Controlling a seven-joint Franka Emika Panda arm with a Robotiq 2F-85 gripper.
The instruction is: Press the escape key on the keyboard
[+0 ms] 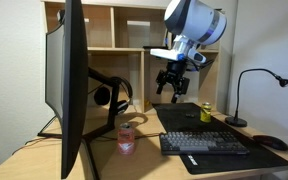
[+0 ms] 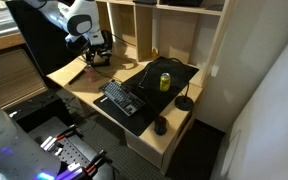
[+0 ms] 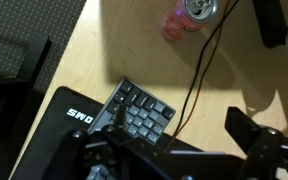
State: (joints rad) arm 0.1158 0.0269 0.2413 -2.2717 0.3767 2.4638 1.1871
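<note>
The black keyboard lies on the black desk mat, also seen in an exterior view. In the wrist view only its corner with dark grey keys shows, at the mat's edge. My gripper hangs in the air well above the desk, over the keyboard's end nearest the pink can. It also shows in an exterior view. In the wrist view its fingers are spread apart and empty, and they cover part of the keyboard.
A big monitor stands near the pink can, with headphones behind. A cable runs across the wood. A yellow can, a desk lamp and a mouse sit by the mat. Shelves stand behind.
</note>
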